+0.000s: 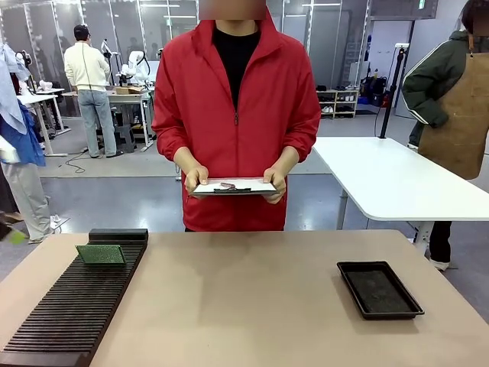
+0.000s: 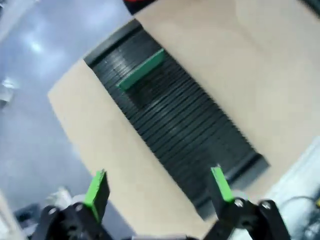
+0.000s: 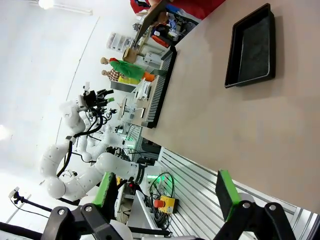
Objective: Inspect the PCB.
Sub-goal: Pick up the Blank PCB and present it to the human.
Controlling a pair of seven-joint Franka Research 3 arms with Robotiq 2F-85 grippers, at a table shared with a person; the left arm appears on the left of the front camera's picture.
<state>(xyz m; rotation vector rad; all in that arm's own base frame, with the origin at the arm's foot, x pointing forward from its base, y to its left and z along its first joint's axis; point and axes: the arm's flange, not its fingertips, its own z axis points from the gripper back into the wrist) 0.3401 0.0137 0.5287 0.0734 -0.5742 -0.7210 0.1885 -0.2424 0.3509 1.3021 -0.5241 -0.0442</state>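
The green PCB [image 1: 101,254] rests in the far end of a black slotted rack [image 1: 69,313] at the table's left. From the left wrist view the PCB [image 2: 141,69] appears as a green strip across the rack [image 2: 190,135], well beyond my left gripper [image 2: 159,189], which hangs open and empty above the table's edge. My right gripper [image 3: 166,190] is open too, holding nothing, high over the near side of the table. Across the table a person in a red jacket holds a clipboard [image 1: 234,186] with both hands.
A shallow black tray [image 1: 379,289] lies at the table's right, and the right wrist view shows the tray [image 3: 251,47] at the top right. A white table [image 1: 397,180] stands behind on the right. The tan tabletop [image 1: 244,298] is bare in the middle.
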